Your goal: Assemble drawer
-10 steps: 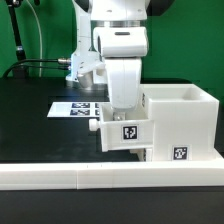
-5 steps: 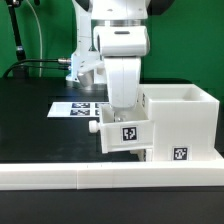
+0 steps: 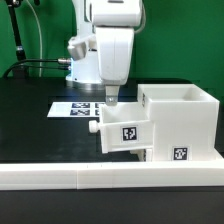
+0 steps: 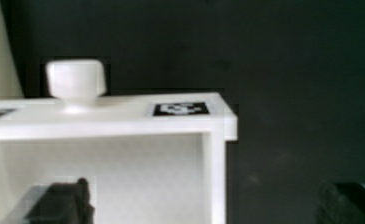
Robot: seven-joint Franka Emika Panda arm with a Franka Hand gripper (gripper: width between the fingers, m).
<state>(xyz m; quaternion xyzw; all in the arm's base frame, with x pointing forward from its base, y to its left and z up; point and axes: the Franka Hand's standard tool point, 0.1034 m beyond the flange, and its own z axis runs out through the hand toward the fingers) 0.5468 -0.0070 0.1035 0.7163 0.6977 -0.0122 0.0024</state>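
The white drawer casing [image 3: 186, 118] stands at the exterior view's right, against the front rail. A small white tray [image 3: 127, 133] with a square tag and a side knob [image 3: 94, 127] sits partly pushed into the casing's left side. My gripper [image 3: 110, 99] hangs just above the tray, clear of it. In the wrist view the tray's knob [image 4: 76, 82] and tag [image 4: 184, 108] appear higher in the picture than the gripper [image 4: 205, 203]. Its dark fingers [image 4: 58, 202] stand wide apart with nothing between them. I see no second tray.
The long low white rail [image 3: 80, 176] runs along the table's front edge. The marker board [image 3: 72, 108] lies flat on the black table behind the tray. A black cable and a black post stand at the far left.
The gripper has lifted up off the tray and shifted slightly to the exterior view's left. The tray and casing have not moved.
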